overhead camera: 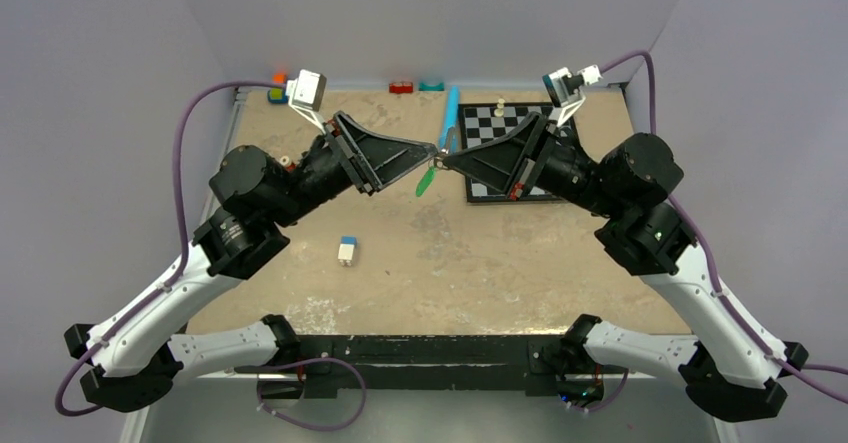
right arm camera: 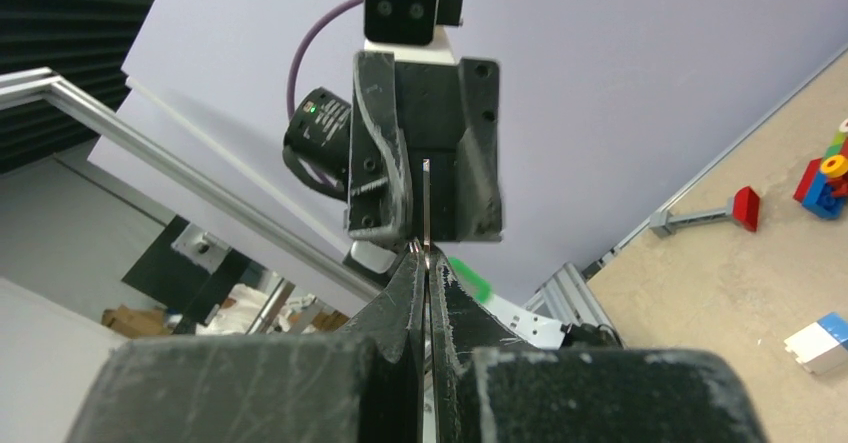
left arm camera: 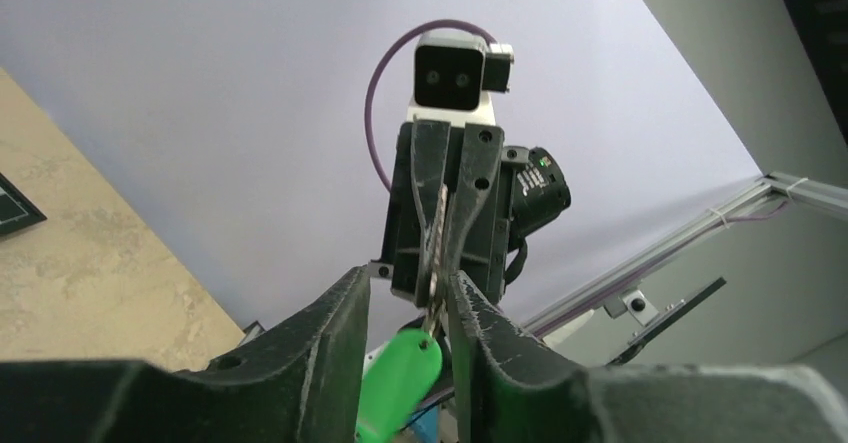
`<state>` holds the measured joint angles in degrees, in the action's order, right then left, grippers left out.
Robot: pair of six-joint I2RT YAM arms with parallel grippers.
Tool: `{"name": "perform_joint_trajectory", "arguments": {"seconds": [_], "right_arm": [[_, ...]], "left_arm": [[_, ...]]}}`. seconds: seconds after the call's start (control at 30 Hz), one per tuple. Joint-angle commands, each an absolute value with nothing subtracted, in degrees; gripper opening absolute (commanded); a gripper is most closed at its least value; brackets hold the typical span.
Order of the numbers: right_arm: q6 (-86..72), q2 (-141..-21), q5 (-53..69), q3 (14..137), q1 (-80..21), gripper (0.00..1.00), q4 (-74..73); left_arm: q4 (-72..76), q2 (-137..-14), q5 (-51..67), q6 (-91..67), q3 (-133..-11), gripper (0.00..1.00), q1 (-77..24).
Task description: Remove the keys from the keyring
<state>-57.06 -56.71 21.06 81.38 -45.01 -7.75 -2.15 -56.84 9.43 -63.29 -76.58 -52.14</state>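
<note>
The keys hang in the air over the middle of the table: a bright green flat piece (overhead camera: 426, 181) under a thin silvery key. My right gripper (overhead camera: 447, 156) is shut on the silvery key, which shows edge-on between its closed fingers in the right wrist view (right arm camera: 426, 203), with the green piece (right arm camera: 470, 278) behind. My left gripper (overhead camera: 432, 149) meets it tip to tip from the left. In the left wrist view my left gripper (left arm camera: 405, 283) stands open, jaws apart, around the green piece (left arm camera: 400, 378) and the key (left arm camera: 440, 228). The ring sits close to its right finger; contact cannot be told.
A blue-and-white block (overhead camera: 347, 250) lies on the tan table nearer the arms. A chessboard (overhead camera: 500, 128) with a white piece (overhead camera: 500, 106) is at the back right, beside a blue stick (overhead camera: 450, 113). Red (overhead camera: 402, 88) and teal (overhead camera: 432, 86) bricks line the back edge.
</note>
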Motion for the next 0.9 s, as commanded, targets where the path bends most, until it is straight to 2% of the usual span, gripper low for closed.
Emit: {"name": "perform_joint_trajectory", "arguments": {"seconds": [0.0, 0.1, 0.23, 0.43, 0.67, 0.87], "right_arm": [[-57.4, -56.2, 24.4, 81.7, -45.7, 0.00, -6.7], [-57.4, -56.3, 24.4, 82.0, -45.7, 0.00, -6.8], [-57.3, -56.3, 24.3, 82.2, -45.7, 0.00, -7.1], [-56.5, -56.3, 23.9, 83.1, -45.7, 0.00, -9.1], [-55.4, -56.2, 24.5, 84.8, -45.7, 0.00, -12.3], [-54.6, -56.3, 24.7, 85.6, -45.7, 0.00, -14.1]], "left_arm": [[2.0, -56.7, 6.2, -62.5, -77.8, 0.47, -51.6], [1.4, -56.3, 5.9, -62.2, -77.6, 0.58, -51.6], [0.8, -55.5, 5.3, -61.9, -77.2, 0.61, -51.6], [-7.2, -54.7, 6.3, -56.6, -80.4, 0.57, -51.6], [-29.5, -60.7, 13.6, -41.0, -98.8, 0.51, -51.4], [-41.3, -64.4, 17.7, -33.4, -108.8, 0.51, -50.4]]}}
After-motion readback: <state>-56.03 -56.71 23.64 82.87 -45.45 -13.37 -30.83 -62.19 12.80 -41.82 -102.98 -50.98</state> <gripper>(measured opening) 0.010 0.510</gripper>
